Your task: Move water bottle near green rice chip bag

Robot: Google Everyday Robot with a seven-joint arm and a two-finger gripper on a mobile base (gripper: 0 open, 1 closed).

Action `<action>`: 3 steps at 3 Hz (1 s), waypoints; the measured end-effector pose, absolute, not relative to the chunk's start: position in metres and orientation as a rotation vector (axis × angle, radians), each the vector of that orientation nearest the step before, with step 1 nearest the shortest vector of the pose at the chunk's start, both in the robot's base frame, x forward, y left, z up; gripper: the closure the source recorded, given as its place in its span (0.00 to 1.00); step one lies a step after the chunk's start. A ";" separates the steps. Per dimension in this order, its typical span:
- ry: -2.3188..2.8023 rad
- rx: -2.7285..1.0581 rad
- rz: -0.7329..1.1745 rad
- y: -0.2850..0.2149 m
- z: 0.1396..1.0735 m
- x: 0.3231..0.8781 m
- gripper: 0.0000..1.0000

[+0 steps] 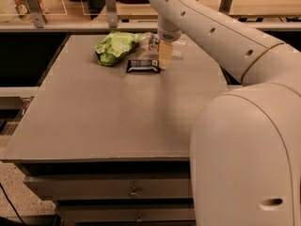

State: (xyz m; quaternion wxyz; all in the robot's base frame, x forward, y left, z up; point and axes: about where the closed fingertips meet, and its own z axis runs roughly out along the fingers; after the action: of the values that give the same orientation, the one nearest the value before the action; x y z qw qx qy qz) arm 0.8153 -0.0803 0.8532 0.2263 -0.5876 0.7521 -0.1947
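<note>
The water bottle [153,42] lies on its side at the far end of the grey table [117,112], with its red-and-blue label showing; its clear body runs right behind the arm. The green rice chip bag [114,47] lies just left of it, close by. My gripper [165,56] hangs down from the white arm directly in front of the bottle's middle and hides part of it. Its tip is close to the table top, by the right end of a dark snack bar wrapper.
The dark-blue snack bar wrapper [143,66] lies flat in front of the bottle and the bag. My white arm and base [244,126] fill the right side. A shelf with posts [111,6] runs behind the table's far edge.
</note>
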 end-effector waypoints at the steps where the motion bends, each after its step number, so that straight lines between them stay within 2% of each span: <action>1: 2.080 -1.632 -0.534 -0.080 0.850 0.816 0.00; 3: 2.038 -1.632 -0.473 -0.092 0.873 0.808 0.00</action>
State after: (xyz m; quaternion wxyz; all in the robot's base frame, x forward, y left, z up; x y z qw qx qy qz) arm 0.8083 -0.0924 0.8727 0.2416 -0.5968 0.7454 -0.1728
